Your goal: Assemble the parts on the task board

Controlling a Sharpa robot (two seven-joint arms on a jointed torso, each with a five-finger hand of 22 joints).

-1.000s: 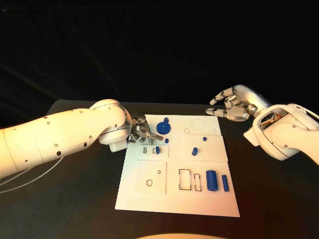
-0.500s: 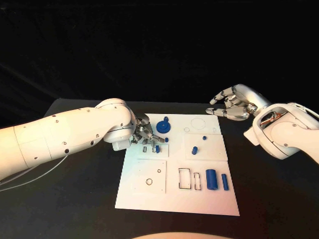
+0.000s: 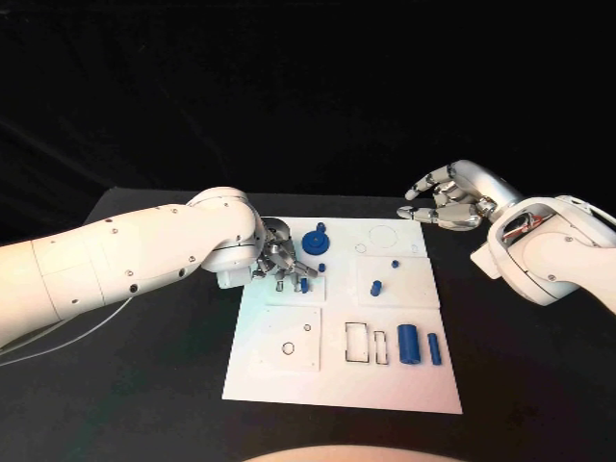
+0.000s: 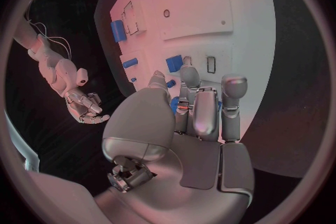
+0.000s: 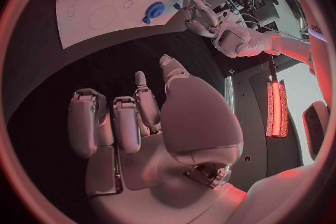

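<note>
The white task board [image 3: 392, 385] lies in the middle of the black table. A blue gear [image 3: 315, 247] stands near its far left corner. My left hand [image 3: 283, 262] hovers over that corner, its fingertips beside the gear and just above a small blue block [image 3: 304, 285] at the slots. In the left wrist view the fingers [image 4: 196, 117] reach over the board [image 4: 210, 5], spread, with the block [image 4: 173, 63] ahead of them and nothing plainly held. My right hand [image 3: 447, 207] hangs empty, fingers loosely bent, off the board's far right corner.
A thick blue cylinder [image 3: 408, 346] and a slim blue bar [image 3: 434, 352] lie at the board's near right. A short blue peg [image 3: 374, 289] lies mid-board, with a blue stud [image 3: 395, 265] just beyond it. Black table borders the board on all sides.
My left arm has swung in further over the board, and its fingers have shifted slightly right toward the small blue block. The right hand has held still.
</note>
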